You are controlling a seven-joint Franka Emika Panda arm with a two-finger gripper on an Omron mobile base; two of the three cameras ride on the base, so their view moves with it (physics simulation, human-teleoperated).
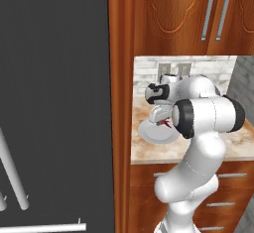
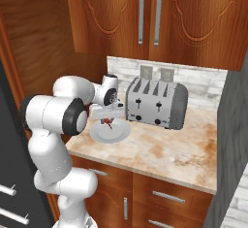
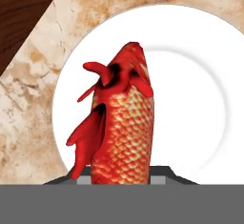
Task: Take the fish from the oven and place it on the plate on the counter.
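On the far left of the left base view a big black appliance front with silver bar handles is seen, then a tall wooden panel, and past that the counter with its mottled tan stone. The plate is sat on the counter near the front left corner, and the gripper is hung right above it.

From the right base view, the same thing: the plate on the counter, the gripper just over it, and a bit of red fish is spotted under the hand. Further right a silver four-slot toaster is parked against the tiled wall, near the plate but not touching. Wooden upper cabinets are hung above.

In the hand view the fish is clamped between the jaws, pointing down over the plate. Whether the fish is actually touching the plate can't be told.
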